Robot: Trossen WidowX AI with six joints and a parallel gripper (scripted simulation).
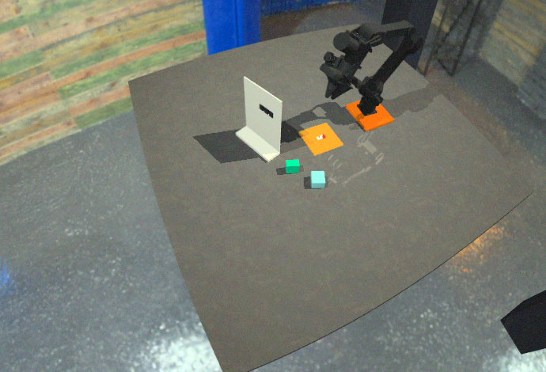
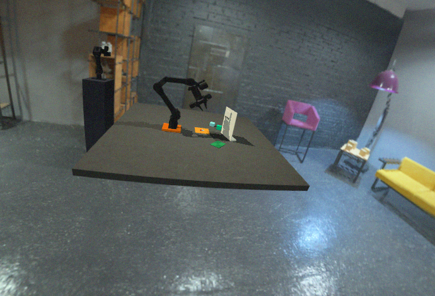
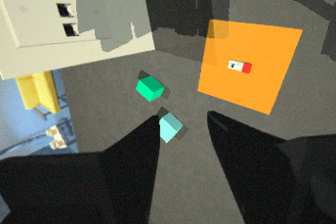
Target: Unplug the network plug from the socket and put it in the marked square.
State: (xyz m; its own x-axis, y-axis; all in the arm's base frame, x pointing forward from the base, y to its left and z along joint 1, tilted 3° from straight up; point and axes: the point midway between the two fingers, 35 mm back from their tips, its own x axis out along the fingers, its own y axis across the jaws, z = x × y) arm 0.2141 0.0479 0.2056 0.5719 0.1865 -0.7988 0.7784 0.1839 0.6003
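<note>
The plug, white with a red end, lies flat on the orange square, inside its edges. The upright cream panel has a row of dark sockets; three show in the wrist view and look empty. My gripper is open, with its fingers apart and nothing between them. It hangs well above the table, apart from the plug and the panel. The tab on the plug is too small to make out.
A green block and a light-blue block stand near the orange square. A flat green square lies beside the panel. The arm's orange base is on the square's other side.
</note>
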